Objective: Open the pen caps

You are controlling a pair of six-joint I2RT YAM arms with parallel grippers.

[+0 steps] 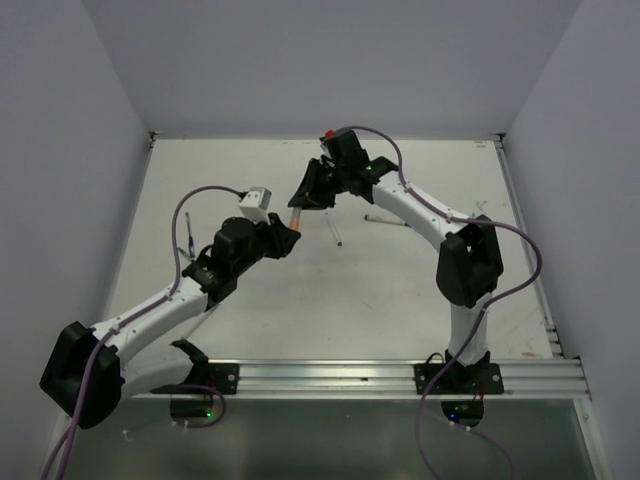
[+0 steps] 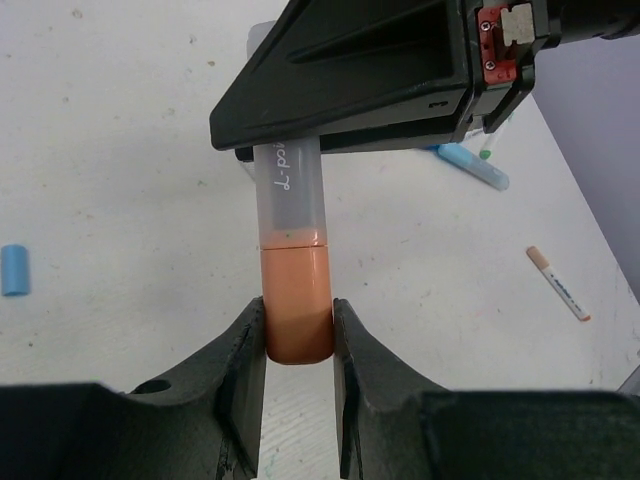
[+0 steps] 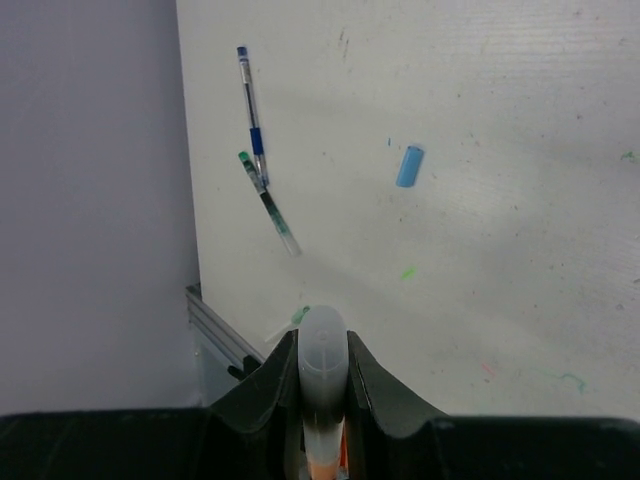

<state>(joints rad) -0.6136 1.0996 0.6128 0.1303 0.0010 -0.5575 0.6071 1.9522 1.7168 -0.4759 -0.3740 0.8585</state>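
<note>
left gripper (image 2: 298, 345): clenched on orange cap (image 2: 297, 300), cap seated on its pen (image 2: 289, 190) | pen: held above table (image 2: 120, 150) between both grippers | right gripper (image 3: 322, 375): clamped on that pen's far end | table: orange-tipped pen (image 2: 558, 283) and loose blue cap (image 2: 13, 270) lying well apart

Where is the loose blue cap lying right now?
In the right wrist view, the blue cap lies on the table, image-right of two pens near the wall.
</note>
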